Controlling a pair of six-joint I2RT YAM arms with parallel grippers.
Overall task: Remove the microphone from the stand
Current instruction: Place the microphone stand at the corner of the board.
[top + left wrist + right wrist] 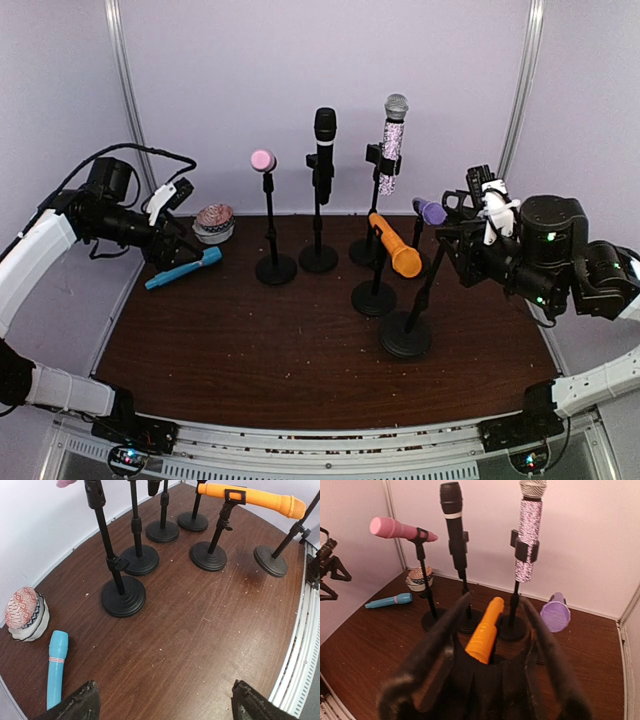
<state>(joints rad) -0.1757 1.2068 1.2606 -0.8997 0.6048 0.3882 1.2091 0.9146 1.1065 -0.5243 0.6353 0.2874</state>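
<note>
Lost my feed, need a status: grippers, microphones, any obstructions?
Left gripper open, empty. Right gripper barely open, holding a black stand. Orange microphone in its clip, ahead of right gripper. Purple microphone close beside that gripper.

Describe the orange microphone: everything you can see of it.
The orange microphone is a bright, smooth, plastic-looking tube that widens toward its head end. It is gripped near mid-body by the black clip of a short black stand with a round base. It lies tilted, with the head lower and pointing toward the near right of the brown wooden table. It sits among the other stands, in front of the glittery silver microphone. Only the clip touches it.
</note>
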